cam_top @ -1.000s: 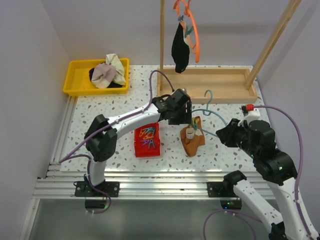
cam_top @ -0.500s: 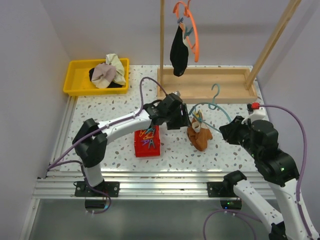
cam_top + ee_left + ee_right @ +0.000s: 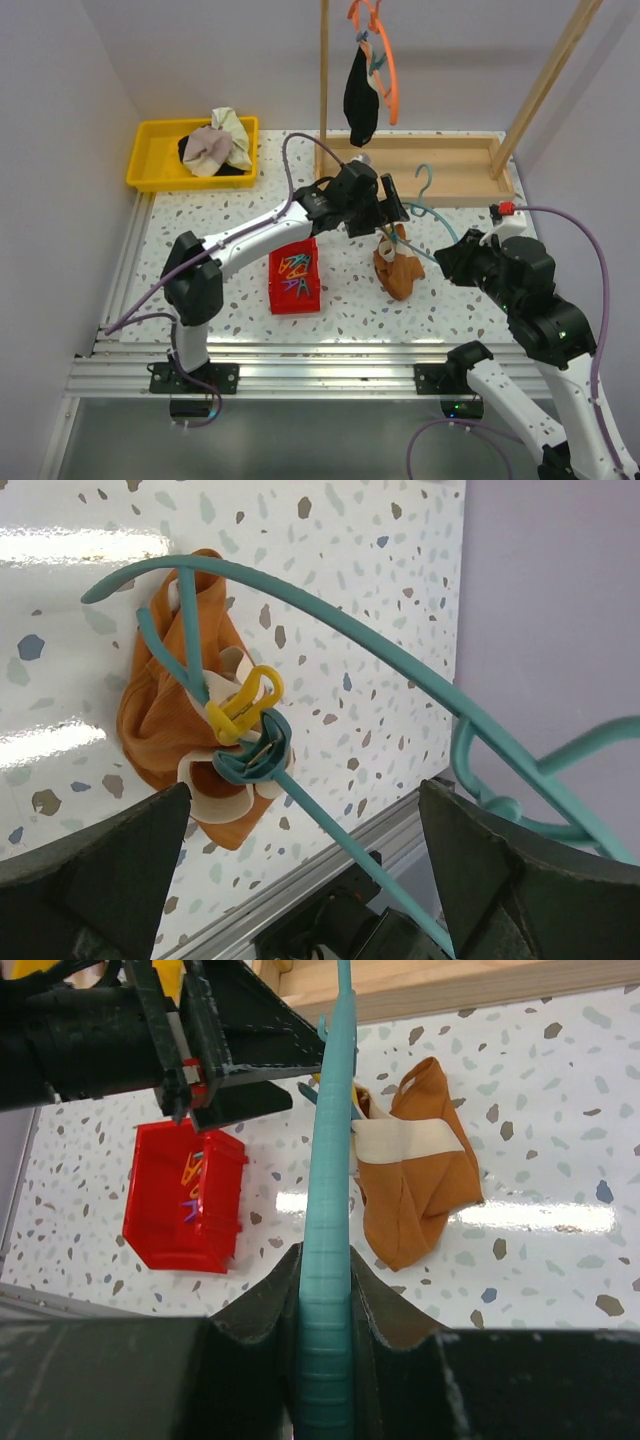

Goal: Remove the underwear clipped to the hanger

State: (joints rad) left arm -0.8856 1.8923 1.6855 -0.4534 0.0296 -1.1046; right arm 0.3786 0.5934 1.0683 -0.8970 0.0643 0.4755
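Just ahead of my left pincer (image 3: 305,865), jaws spread wide, the rust-brown underwear (image 3: 160,720) was still pegged to the teal hanger (image 3: 330,1160) clamped in my right pincer (image 3: 325,1290); the black underwear (image 3: 360,95) hung far beyond, unremoved.

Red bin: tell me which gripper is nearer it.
Left. The left gripper hovers open, beyond-right of the red bin; the right gripper, holding the teal hanger, is farther right.
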